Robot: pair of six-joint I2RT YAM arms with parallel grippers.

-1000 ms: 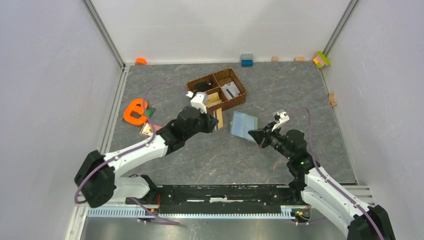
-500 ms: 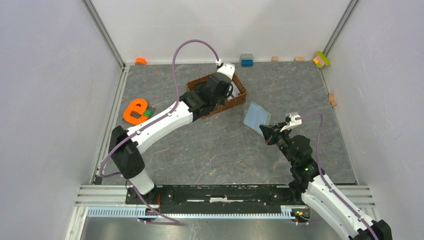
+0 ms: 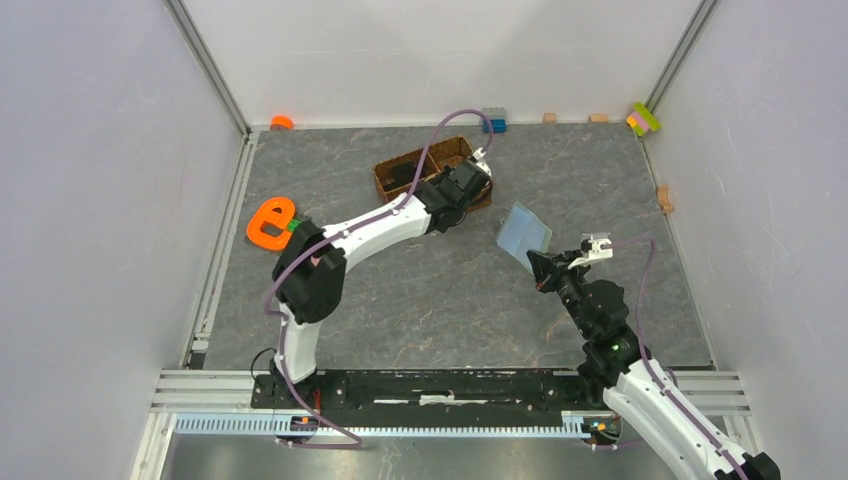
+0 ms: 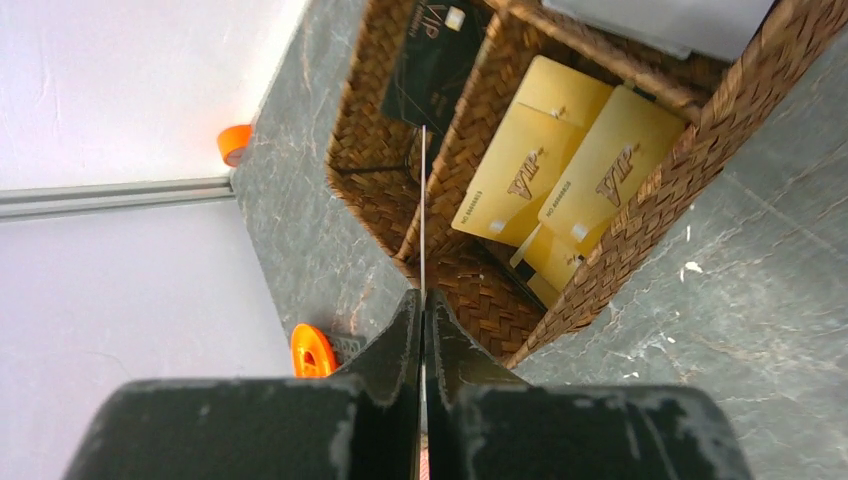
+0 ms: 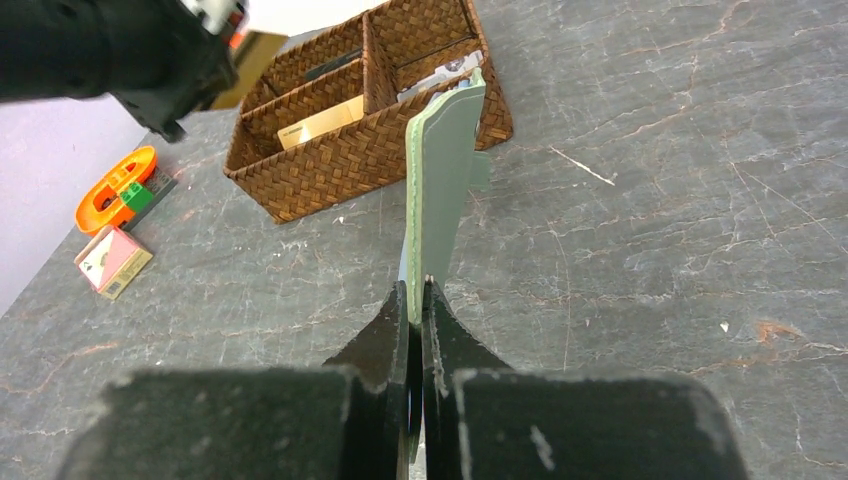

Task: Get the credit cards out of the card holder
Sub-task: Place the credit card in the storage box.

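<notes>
My right gripper is shut on the lower edge of the sage-green card holder, which stands upright off the table; from above it shows pale blue. My left gripper is shut on a thin credit card, seen edge-on as a pale line. It hangs over the near corner of the brown wicker basket. The right wrist view shows that card as a tan rectangle under the left gripper. A pinkish card lies flat on the table, left of the basket.
The divided basket holds gold cards in one compartment and a black card in another. An orange letter-e shape lies at the left. Small blocks line the back wall. White walls enclose the table.
My left arm has swung from the table's middle out over the basket, carrying the tan card. My right gripper has drawn the card holder slightly right and back.
</notes>
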